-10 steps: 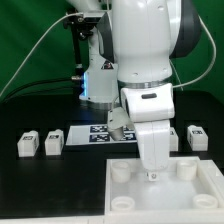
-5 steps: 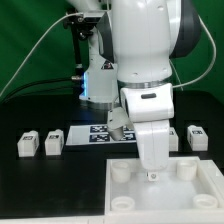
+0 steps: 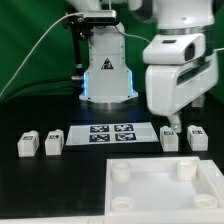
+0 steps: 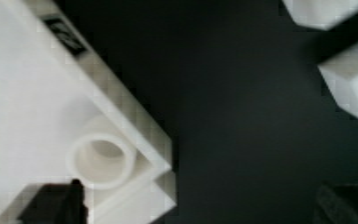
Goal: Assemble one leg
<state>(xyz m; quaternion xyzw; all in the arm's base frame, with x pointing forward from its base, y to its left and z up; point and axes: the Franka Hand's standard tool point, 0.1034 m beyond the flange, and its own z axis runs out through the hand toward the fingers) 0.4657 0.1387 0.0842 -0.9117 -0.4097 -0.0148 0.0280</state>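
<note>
Since half a second ago the arm has lifted off the tabletop [image 3: 165, 188] and swung to the exterior view's right.

Left to right along the dark surface [image 3: 25, 112] are the first leg [image 3: 27, 144] and the second leg [image 3: 53, 143], close together. Next comes the flat marker board [image 3: 112, 133], then the third leg [image 3: 170, 139] and the fourth leg [image 3: 196, 137].

The gripper [image 3: 171, 122] hangs off to the side of the third leg without touching it. In the wrist view its dark fingers [image 4: 51, 203] stand wide apart with nothing between them. That view also shows a tabletop corner with a round socket [image 4: 101, 158].

The third leg looks like a small, light block of stiff plastic, unlikely to bend or break. Its smooth sides could slip. The best hold is probably across two opposite flat faces, near the middle, squarely. That leaves free the end meant for the socket.
</note>
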